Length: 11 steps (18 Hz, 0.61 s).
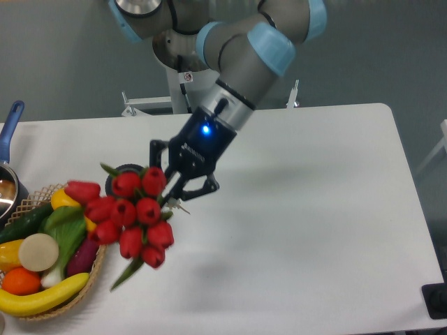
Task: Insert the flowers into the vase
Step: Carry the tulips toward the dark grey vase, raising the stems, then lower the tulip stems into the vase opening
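Gripper (176,194) clamped on the stems, the flowers (129,213) hang tilted in the air over the vase (119,174), blooms leading toward the basket (98,262), so stems could miss the mouth or tip it.

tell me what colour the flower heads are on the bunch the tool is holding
Red, on the bunch of red tulips with green stems, seen in the fixed camera view.

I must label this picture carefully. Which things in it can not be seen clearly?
- Vase: mostly hidden behind the flowers in the camera view; only a part of its rim shows.
- Gripper: fingertips hidden among the stems.
- Pot: cut off by the left edge.
- Basket: its right side is covered by blooms.
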Available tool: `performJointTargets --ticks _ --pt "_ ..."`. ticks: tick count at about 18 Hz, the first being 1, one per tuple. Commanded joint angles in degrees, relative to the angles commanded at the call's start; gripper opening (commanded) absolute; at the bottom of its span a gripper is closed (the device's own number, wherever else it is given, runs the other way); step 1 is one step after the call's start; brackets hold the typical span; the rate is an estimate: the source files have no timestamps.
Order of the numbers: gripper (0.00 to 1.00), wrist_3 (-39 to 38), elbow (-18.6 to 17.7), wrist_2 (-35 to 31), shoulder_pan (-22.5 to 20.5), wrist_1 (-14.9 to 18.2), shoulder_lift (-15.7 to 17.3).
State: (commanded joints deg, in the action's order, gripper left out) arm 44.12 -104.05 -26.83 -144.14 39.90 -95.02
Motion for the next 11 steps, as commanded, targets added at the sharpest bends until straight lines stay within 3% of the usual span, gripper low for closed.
performJointTargets --ticks 4,11 --pt "0.00 0.4 -2.9 7.0 0.0 -0.3 0.5" --pt "0.01 1.5 -5.3 7.4 0.4 -0.4 1.3"
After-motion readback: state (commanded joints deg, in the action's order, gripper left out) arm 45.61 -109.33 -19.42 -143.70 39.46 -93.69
